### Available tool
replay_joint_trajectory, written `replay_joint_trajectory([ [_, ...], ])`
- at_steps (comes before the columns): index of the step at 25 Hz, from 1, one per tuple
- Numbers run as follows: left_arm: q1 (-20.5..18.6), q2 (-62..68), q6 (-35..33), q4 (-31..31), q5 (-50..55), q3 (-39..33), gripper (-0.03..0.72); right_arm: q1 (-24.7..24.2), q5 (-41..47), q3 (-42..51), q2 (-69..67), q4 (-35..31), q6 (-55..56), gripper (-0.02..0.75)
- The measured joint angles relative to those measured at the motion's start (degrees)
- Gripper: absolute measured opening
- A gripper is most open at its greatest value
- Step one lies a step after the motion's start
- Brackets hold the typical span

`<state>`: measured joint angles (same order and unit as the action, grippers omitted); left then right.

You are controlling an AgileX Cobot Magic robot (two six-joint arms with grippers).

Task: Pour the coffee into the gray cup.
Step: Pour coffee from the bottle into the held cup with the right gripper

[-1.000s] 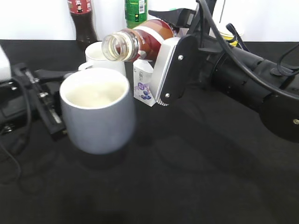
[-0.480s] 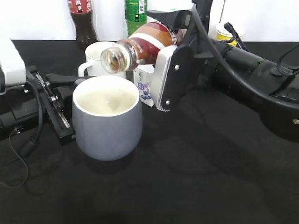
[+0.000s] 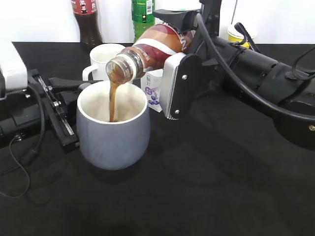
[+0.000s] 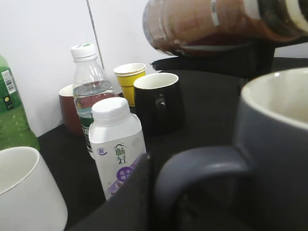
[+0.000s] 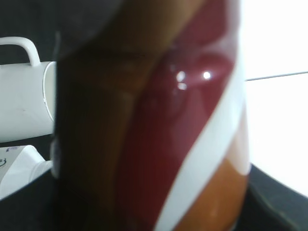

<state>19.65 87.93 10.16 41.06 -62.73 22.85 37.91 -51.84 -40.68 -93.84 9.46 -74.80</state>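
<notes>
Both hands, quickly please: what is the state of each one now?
Left hand: closed on the gray cup's handle.
Right hand: closed on the coffee bottle, tilted and pouring into the cup.

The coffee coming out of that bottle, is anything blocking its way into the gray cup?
Nothing visible does. The coffee falls in a clear stream from the tilted bottle, held by the right gripper, straight into the open gray cup.
</notes>
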Motion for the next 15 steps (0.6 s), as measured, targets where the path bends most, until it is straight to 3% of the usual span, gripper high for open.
replay_joint_trajectory([
  [15, 0.0, 0.0, 0.0, 0.3, 0.1, 0.2, 0.057, 0.0, -0.1, 0.0, 0.0, 0.0, -0.1, 0.528],
])
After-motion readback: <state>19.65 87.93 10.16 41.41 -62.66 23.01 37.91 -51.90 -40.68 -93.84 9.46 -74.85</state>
